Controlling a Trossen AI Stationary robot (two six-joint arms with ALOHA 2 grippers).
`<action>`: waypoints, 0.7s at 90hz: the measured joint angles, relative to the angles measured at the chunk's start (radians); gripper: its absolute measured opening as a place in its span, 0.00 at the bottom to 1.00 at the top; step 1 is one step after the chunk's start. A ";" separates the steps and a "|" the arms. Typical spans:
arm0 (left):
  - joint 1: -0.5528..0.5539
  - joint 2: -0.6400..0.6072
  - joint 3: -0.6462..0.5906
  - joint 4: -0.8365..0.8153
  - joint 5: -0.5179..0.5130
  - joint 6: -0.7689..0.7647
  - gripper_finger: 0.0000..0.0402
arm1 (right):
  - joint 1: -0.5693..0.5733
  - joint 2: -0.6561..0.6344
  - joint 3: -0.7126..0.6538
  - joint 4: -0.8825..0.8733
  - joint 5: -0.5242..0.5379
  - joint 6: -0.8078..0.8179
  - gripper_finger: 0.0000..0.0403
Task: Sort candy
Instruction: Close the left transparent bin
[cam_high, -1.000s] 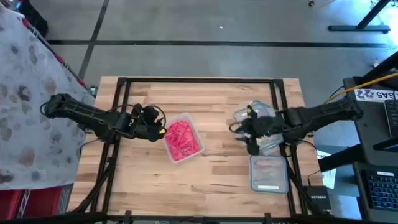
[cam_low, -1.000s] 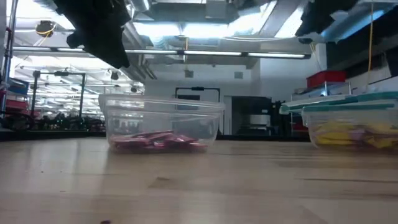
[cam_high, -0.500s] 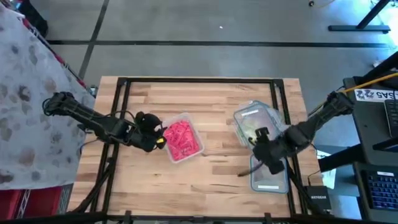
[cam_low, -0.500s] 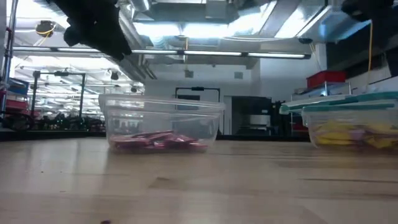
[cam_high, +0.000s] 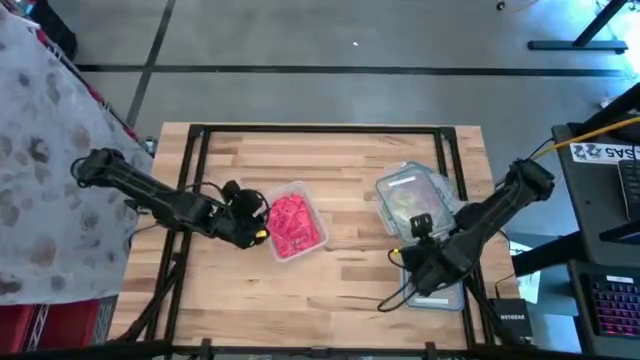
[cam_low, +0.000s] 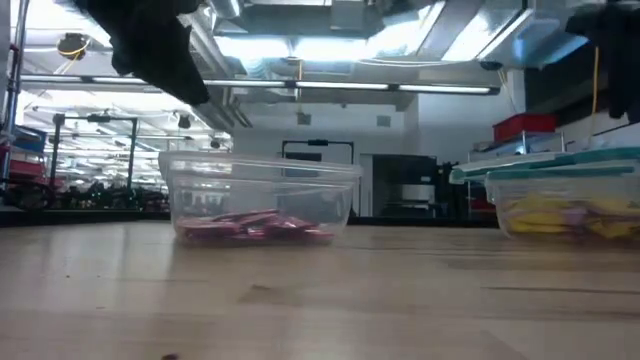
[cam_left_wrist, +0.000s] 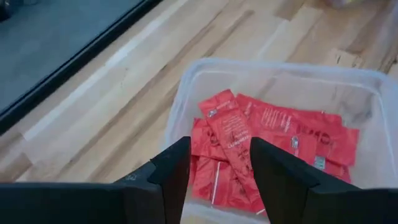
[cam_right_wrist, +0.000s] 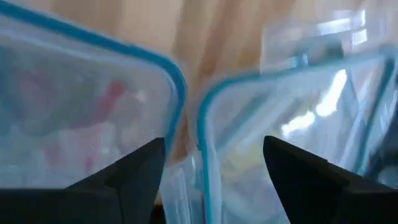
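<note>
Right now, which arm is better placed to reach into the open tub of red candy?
Left. The left gripper hangs open at the rim of the open tub, red candy in front of it. The right gripper is over the lidded tubs across the table.

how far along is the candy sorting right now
Looks mostly done: red candy fills the open tub, yellow candy sits in a lidded tub. Nothing is in hand: the left end effector hangs open over the reds, the right end effector open above the lidded tubs. No loose candy shows.
</note>
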 joint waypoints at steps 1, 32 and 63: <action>-0.001 0.002 0.000 0.000 0.000 0.003 0.38 | 0.000 0.003 0.000 -0.006 -0.003 0.005 0.65; -0.054 0.029 0.000 0.000 -0.001 0.011 0.38 | 0.016 0.019 -0.001 -0.026 -0.080 0.085 0.65; -0.073 0.029 0.000 0.000 -0.013 0.008 0.38 | 0.088 0.018 -0.102 -0.046 -0.070 0.286 0.64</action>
